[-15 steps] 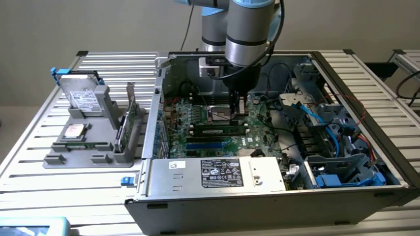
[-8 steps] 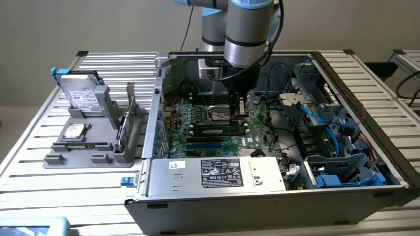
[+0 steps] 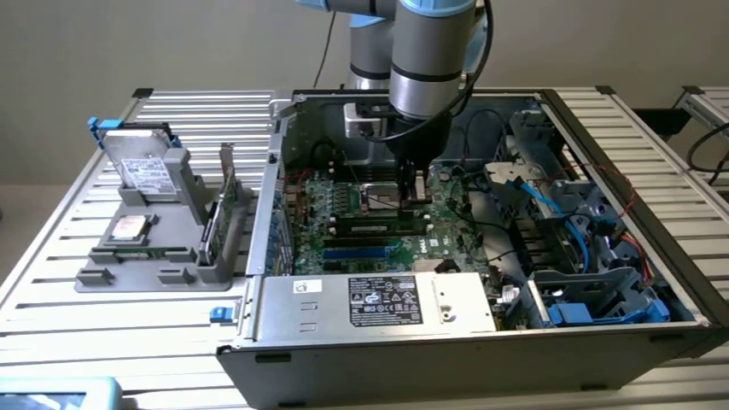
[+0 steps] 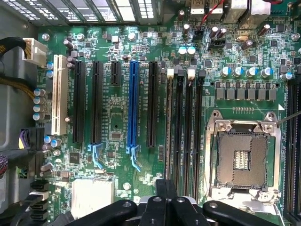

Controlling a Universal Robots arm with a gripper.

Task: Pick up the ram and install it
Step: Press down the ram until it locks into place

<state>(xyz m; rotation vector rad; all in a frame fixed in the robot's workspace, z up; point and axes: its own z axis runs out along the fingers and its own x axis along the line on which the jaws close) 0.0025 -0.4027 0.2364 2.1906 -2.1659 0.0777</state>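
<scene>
Beside the processor socket [image 4: 242,157], the ram [image 4: 169,132] already stands in its slot, so picking and placing look done; whether it is fully clicked in, I cannot judge. The gripper [image 4: 165,186], closed together and holding nothing, hangs just over the ram's end.

Arm reaching straight down, gripper low.

Single arm [image 3: 424,51] stands near vertical, grey tube segments with a light blue joint cap at the top of the exterior view; black cable loops down beside the wrist. A white and black block sits at the wrist on the exterior view's left. Gripper [image 3: 412,184] hangs below it, dark, pointing down. Wrist view: black gripper body and linkage [image 4: 165,207] fanned out symmetrically, fingers [image 4: 165,188] drawn together at the centre.
</scene>
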